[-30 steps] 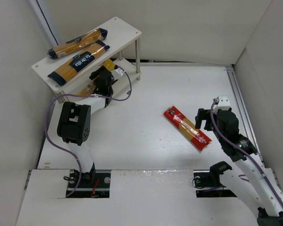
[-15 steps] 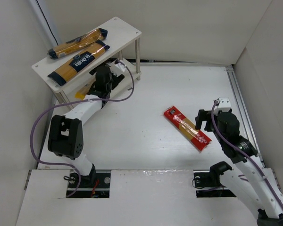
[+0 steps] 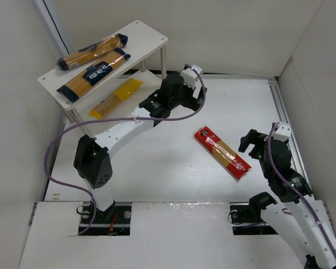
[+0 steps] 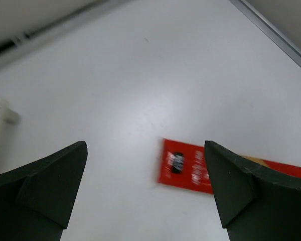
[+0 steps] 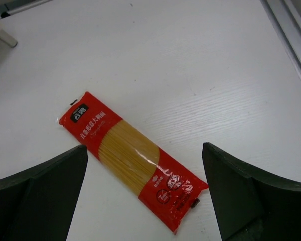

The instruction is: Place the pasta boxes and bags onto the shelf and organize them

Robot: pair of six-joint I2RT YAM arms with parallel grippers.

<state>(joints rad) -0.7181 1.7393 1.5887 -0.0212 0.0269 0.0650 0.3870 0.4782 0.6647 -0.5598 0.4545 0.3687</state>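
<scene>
**Red packet (image 3: pixel 222 152) off the shelf (image 3: pixel 140 33)**

Top view: shelf in the far-left corner, with two clear packets (image 3: pixel 94 74) on top and the yellow packet (image 3: pixel 116 97) below. The red packet lies nearer the right edge.
Left wrist: left gripper (image 4: pixel 145 145) spread.
Right wrist: right gripper (image 5: pixel 144 146) likewise, facing the red packet.

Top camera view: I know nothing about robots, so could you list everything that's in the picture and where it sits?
clear navy-ended packets: two, clear with navy ends, side by side on the shelf's top board
yellow packet: one, yellow, shelf's lower board
red packet: one, red, flat on the table
shelf: one, white, far left corner
table: one, white
left gripper: one, black, open, empty, near the shelf
right gripper: one, black, open, empty, by the red packet
</scene>
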